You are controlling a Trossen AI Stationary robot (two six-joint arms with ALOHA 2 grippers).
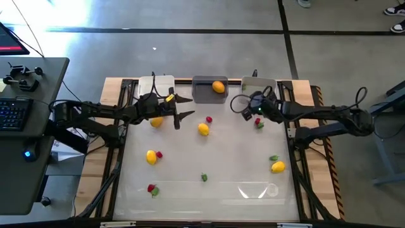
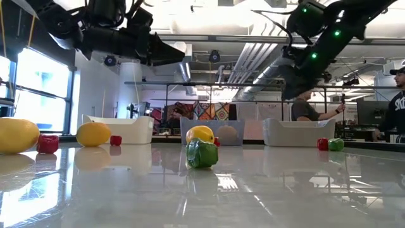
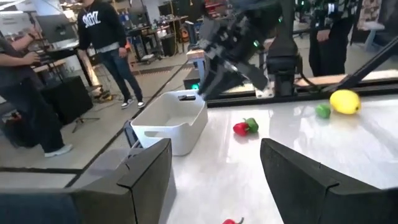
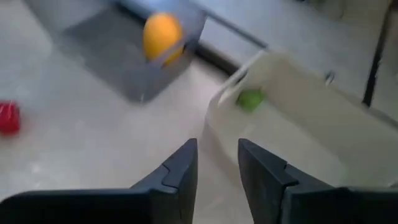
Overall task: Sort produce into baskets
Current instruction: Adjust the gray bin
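Observation:
Three baskets stand along the table's far edge: white, dark grey with an orange fruit inside, and light grey. A small green piece is inside the light grey basket. My right gripper hovers at that basket's near left corner, open by a narrow gap with nothing between its fingers. My left gripper hangs wide open above the table, between a yellow fruit and the dark grey basket. Loose produce lies on the table: yellow fruits, red bits and green bits.
A red and a green piece lie together on the table just near of my right gripper. Another red and green pair sits near the front left. A desk with a keyboard stands left of the table. People stand in the room beyond.

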